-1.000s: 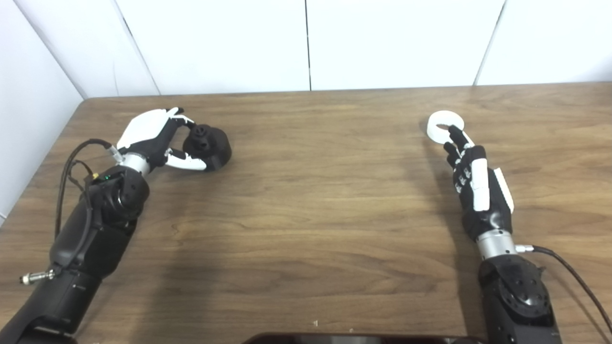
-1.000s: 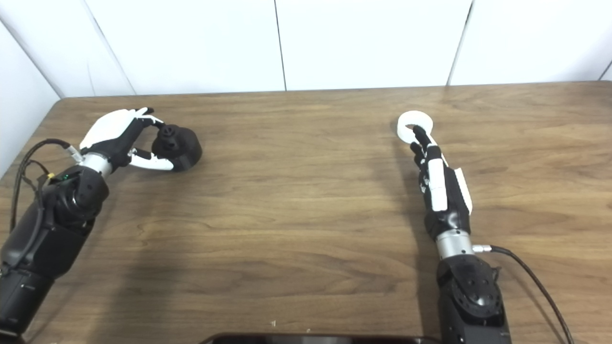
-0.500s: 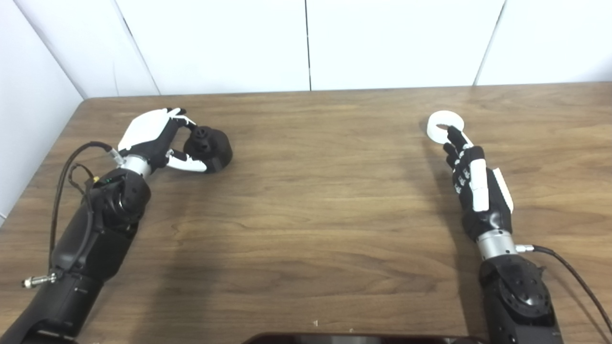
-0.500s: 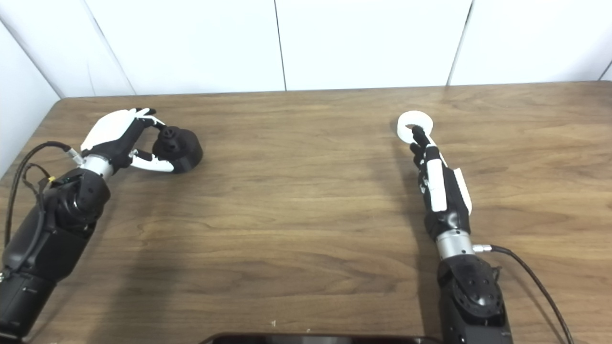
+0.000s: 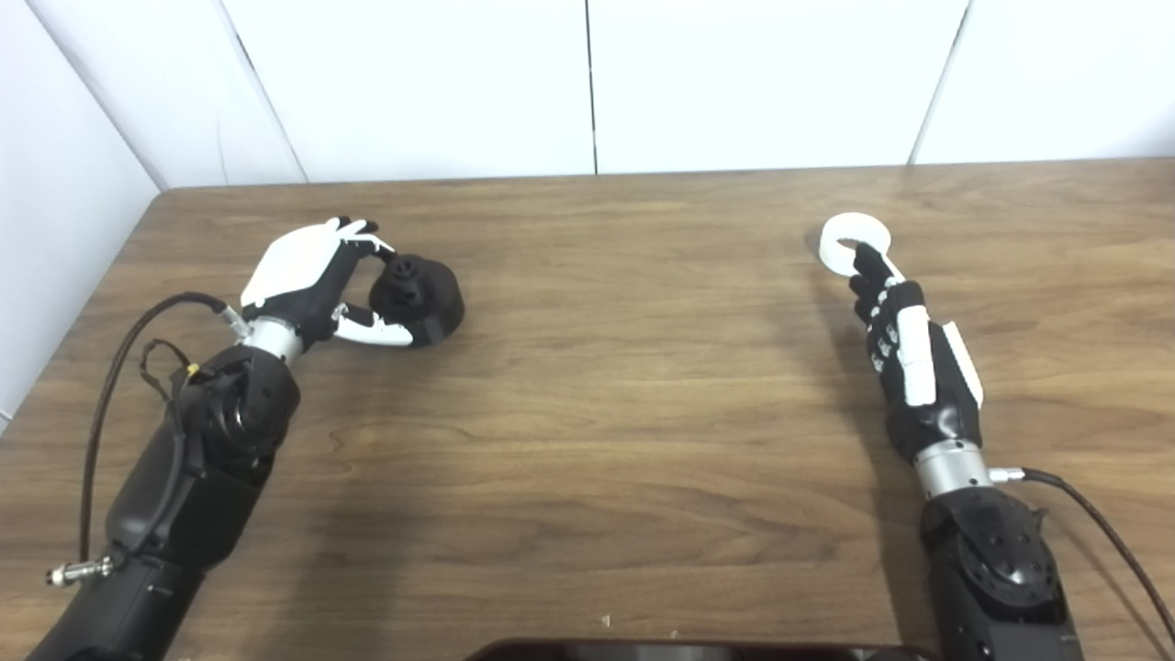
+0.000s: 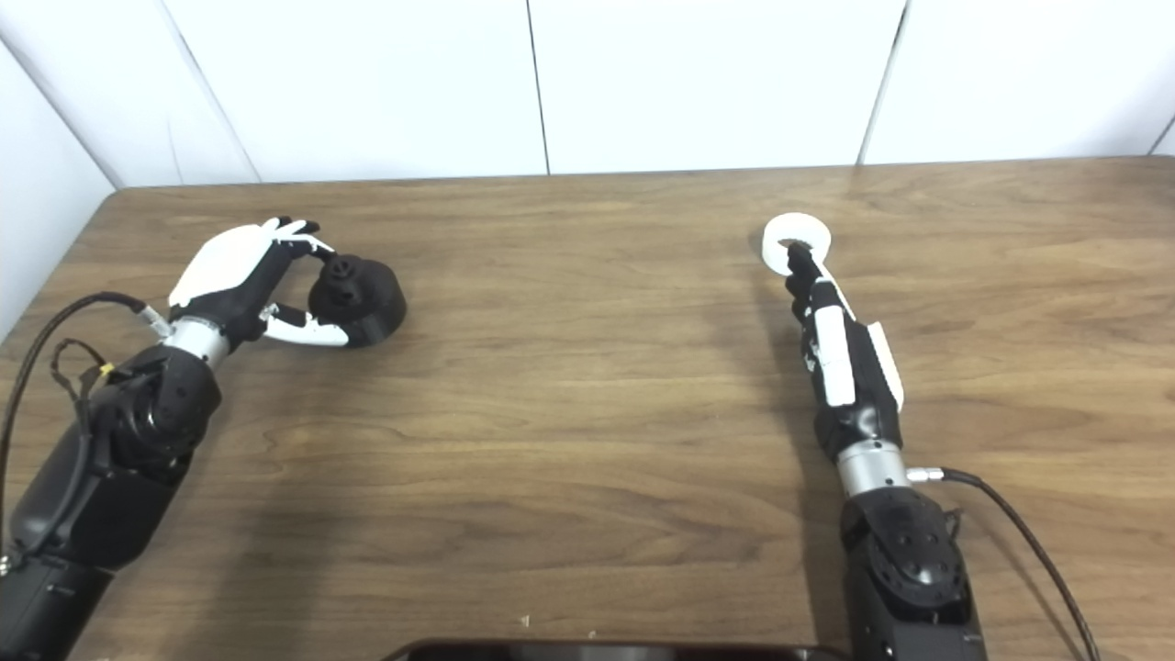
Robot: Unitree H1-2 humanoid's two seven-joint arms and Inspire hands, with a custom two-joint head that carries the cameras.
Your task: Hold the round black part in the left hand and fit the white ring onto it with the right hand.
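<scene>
Left hand [image 5: 317,280], curled around the black part [image 5: 418,289], has carried it toward mid-counter [image 5: 624,367]. Right hand [image 5: 904,344] has fingertips at the ring [image 5: 854,240], far right; grasp cannot be told. Fitting remains ahead.

- Left robot hand [image 5: 317,285], white-backed, curls its fingers and thumb around the round black part [image 5: 418,287].
- Right robot hand [image 5: 904,340] stretches forward, fingertips [image 5: 863,260] reaching into the white ring [image 5: 849,240].
</scene>
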